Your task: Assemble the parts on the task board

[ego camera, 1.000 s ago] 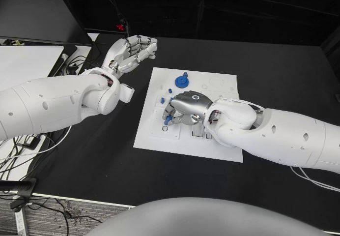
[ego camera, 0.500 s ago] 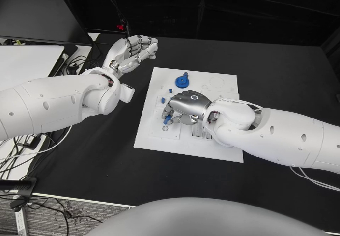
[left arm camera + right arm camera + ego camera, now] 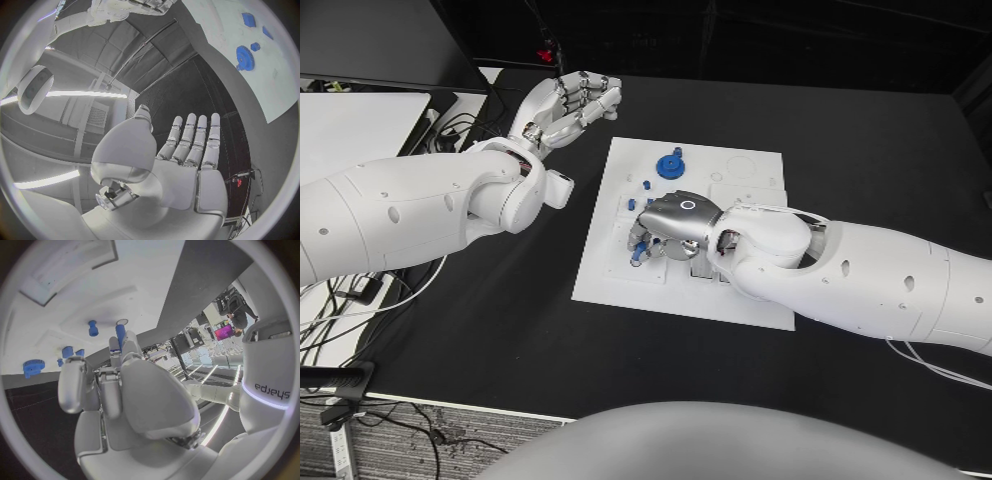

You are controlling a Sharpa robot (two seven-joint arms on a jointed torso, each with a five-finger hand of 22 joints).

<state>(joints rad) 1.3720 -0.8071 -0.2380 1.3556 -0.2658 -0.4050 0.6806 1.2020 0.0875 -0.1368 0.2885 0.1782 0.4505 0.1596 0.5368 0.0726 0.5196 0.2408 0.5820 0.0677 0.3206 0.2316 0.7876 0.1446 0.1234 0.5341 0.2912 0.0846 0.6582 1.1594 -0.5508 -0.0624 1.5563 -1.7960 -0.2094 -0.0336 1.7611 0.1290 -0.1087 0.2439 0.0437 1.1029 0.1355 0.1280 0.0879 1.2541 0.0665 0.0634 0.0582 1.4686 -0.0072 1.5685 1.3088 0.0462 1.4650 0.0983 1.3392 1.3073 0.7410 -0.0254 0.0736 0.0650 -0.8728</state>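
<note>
A blue peg (image 3: 119,333) is pinched by the right hand (image 3: 678,222) over the task board (image 3: 750,305); it should be kept upright above its hole. The left hand (image 3: 567,108) is held open.

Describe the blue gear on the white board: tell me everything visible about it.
The blue gear is a small toothed wheel with a raised hub at its centre, plastic by the look of it. It sits on the far part of the white board, near the board's left side as the head camera sees it, with smaller blue pieces just nearer the robot. Nothing touches it: the right robot hand works closer to the robot, and the left robot hand is raised off the board.
</note>
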